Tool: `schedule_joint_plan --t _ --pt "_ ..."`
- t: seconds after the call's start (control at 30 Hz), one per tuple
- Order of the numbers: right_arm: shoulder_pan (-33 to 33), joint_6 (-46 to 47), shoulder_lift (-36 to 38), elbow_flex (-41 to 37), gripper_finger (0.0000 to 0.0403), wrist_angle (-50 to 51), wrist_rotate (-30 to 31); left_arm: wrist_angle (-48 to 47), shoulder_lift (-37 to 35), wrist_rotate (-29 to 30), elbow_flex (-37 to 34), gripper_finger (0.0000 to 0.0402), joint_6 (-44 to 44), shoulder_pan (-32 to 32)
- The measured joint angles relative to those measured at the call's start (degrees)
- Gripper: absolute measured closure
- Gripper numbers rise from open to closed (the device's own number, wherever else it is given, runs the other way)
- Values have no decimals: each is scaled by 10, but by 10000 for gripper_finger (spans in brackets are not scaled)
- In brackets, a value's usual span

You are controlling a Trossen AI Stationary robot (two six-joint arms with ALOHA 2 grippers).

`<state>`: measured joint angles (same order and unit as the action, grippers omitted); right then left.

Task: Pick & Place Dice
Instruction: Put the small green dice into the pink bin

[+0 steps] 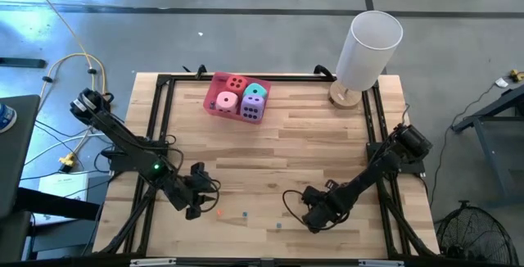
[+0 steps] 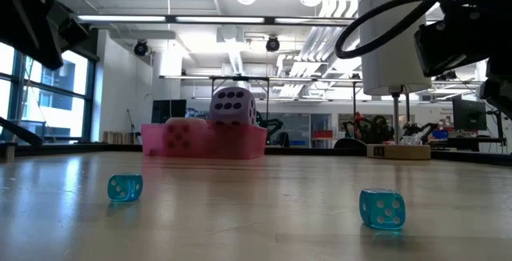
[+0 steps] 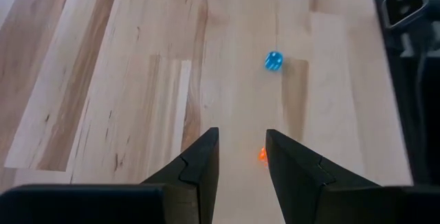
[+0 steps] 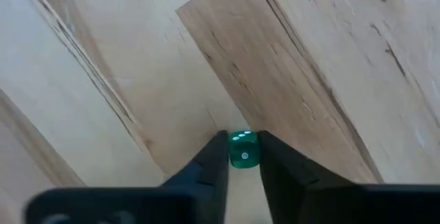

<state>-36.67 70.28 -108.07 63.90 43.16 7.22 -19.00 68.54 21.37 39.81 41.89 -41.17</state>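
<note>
Four large dice, red (image 1: 237,82), teal (image 1: 256,92), pink (image 1: 227,101) and purple (image 1: 253,108), sit in a pink tray (image 1: 214,87) at the table's far side. Tiny dice lie near the front edge: an orange one (image 1: 219,212) and two blue ones (image 1: 245,214) (image 1: 278,225). My left gripper (image 3: 240,135) hovers open above the wood, the orange die (image 3: 262,155) showing just beside one finger. My right gripper (image 4: 243,139) points down, shut on a tiny green die (image 4: 243,152). My right gripper pinches the tiny green die by two opposite sides (image 4: 234,157) between its two fingertips. The fingers come from above, pointing down. The die's pipped top face shows between the tips. Whether it still rests on the table cannot be told.
A white cylinder on a round wooden base (image 1: 366,50) stands at the far right corner. Black frame rails (image 1: 381,128) run along the table's edges. The two blue dice (image 2: 126,187) (image 2: 382,209) lie between the grippers. Bare wood stretches across the table's middle.
</note>
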Motion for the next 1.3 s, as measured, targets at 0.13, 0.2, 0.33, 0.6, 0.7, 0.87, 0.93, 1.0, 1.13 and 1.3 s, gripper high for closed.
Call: schedule_joint_plan --t 0.13,0.2,0.33,0.6,0.7,0.87,0.93,1.0,1.13,1.3 --pt "0 -3 0 0 368 -1 3 2 21 0 0 285 -3 0" --pt "0 -4 0 -1 368 -5 11 8 31 0 0 285 -3 0" --pt "15 -34 4 1 367 -21 43 24 45 0 0 285 -3 0" --pt "127 -276 2 92 367 -110 180 46 52 -1 0 285 -5 6" --pt "171 -403 2 136 366 -157 181 49 52 -1 0 285 -10 10" --pt "237 -536 2 207 365 -212 157 52 50 -3 0 285 -40 9" --pt "258 -570 2 230 365 -215 153 53 43 -11 0 285 -46 7" --pt "282 -599 2 252 365 -228 143 53 35 -24 0 285 -48 6" --pt "340 -619 3 286 365 -263 85 53 8 -53 0 285 -85 6" --pt "411 -631 3 309 365 -280 -8 48 -56 -54 0 285 -110 17"
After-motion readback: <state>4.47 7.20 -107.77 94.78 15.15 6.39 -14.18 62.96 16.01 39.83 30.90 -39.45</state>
